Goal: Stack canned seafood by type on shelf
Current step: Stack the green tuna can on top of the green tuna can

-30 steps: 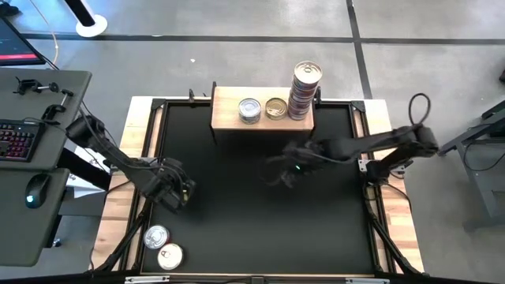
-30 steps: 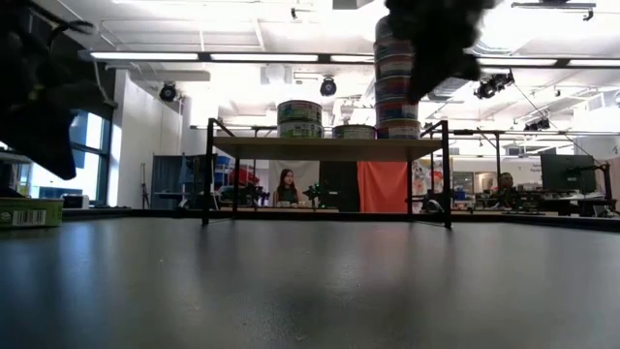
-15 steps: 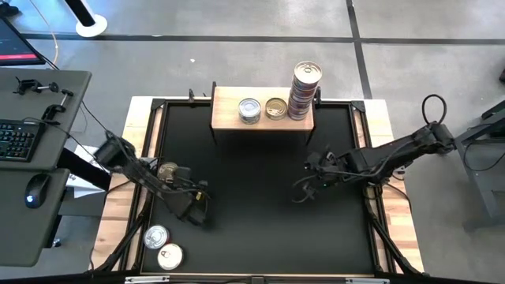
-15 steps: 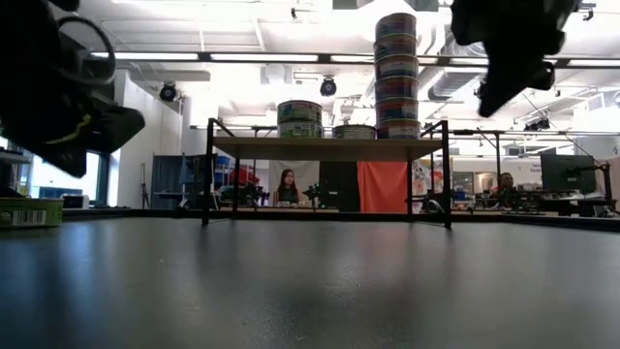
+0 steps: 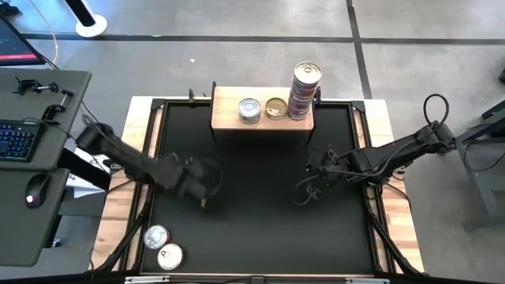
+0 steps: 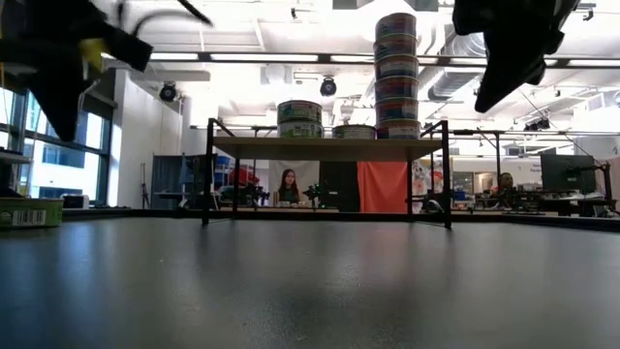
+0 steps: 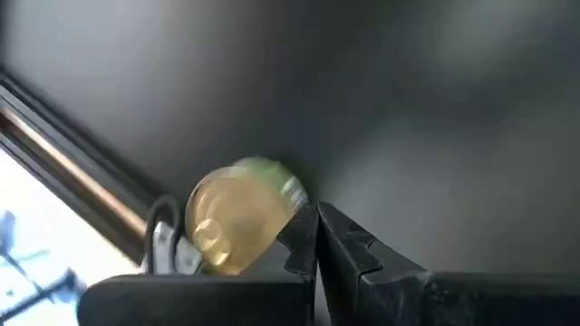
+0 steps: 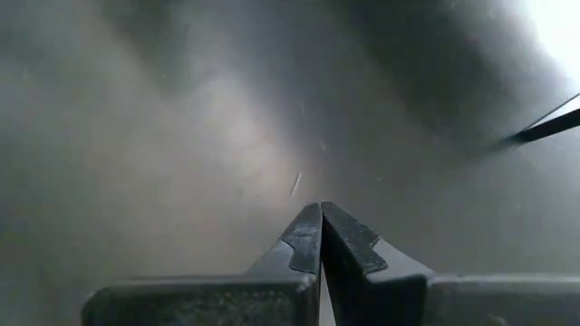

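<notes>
**Both grippers empty, 2 tins left off the shelf**

Left gripper hangs over the black tabletop, well in front of the shelf, its fingers pressed together on nothing. Right gripper waits off the shelf's front right, fingers likewise together and empty.

On the shelf stand a tall stack of tins at its right end, a gold-topped tin beside it, and a silver-topped tin, which the low view shows as 2 stacked.

Far from the shelf, at the table's front-left corner, 1 silver-topped tin and 1 gold-topped tin remain. Judging by that, most of the job is done.
</notes>
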Motion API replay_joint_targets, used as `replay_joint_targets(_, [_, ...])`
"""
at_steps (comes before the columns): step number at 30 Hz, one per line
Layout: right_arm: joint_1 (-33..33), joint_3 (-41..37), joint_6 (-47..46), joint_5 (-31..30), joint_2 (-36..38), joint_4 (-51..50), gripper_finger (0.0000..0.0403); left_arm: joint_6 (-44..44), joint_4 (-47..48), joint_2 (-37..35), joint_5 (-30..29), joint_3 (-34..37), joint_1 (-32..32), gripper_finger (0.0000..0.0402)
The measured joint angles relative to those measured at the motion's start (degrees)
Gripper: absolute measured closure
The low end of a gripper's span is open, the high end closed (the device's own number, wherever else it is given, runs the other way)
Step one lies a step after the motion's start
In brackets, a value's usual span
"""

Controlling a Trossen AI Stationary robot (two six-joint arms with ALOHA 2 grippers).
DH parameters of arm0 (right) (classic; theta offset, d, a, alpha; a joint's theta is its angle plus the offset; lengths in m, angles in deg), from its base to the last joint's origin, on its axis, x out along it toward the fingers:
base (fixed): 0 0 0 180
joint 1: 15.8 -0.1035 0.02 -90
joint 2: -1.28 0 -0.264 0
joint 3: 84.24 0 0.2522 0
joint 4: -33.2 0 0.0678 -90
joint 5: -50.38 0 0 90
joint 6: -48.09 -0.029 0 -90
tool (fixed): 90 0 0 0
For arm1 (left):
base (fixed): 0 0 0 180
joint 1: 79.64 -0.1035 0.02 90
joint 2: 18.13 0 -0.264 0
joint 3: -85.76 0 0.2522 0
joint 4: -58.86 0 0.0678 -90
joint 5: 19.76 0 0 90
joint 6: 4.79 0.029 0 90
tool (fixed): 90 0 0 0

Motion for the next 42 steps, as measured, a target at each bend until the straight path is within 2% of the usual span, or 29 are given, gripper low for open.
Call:
replay_joint_targets(3, [0.0,0.0,-0.41,-0.08,-0.02,0.67,0.0403,10.31,2.94,-4.83,10.22,2.18,-10.71,0.0401])
replay_joint_targets(6, [-0.34,0.01,-0.74,-0.08,-0.02,1.69,0.0403,18.26,7.4,-5.44,18.56,6.36,-19.45,0.0401])
replay_joint_targets(11, [-0.57,0.01,-0.93,-0.4,-0.02,3.93,0.0403,24.72,5.22,-1.63,19.53,12.73,-24.96,0.0401])
replay_joint_targets(17, [-0.55,0.02,-0.89,-1.86,-0.02,6.91,0.0403,26.43,-2.05,4.31,19.38,13.82,-24.57,0.0401])
replay_joint_targets(27, [-0.84,0.01,-0.84,-1.89,-0.04,8.59,0.0403,25.98,-5.87,10.79,18.8,13.64,-21.75,0.0401])
replay_joint_targets(33, [-1.92,0.02,-0.46,-2.27,-0.04,8.55,0.0403,24.5,-9.66,11.72,19.36,8.02,-16.62,0.0401])
replay_joint_targets(38, [-2.03,0.02,-0.43,-2.44,-0.04,8.51,0.0403,22.23,-21.18,11.63,17.02,2.53,-13.57,0.0401])
replay_joint_targets(42, [-2.03,0.02,-0.29,-2.33,-0.04,8.52,0.0403,19.55,-37.17,12.09,13.5,0.59,-12.04,0.0402])
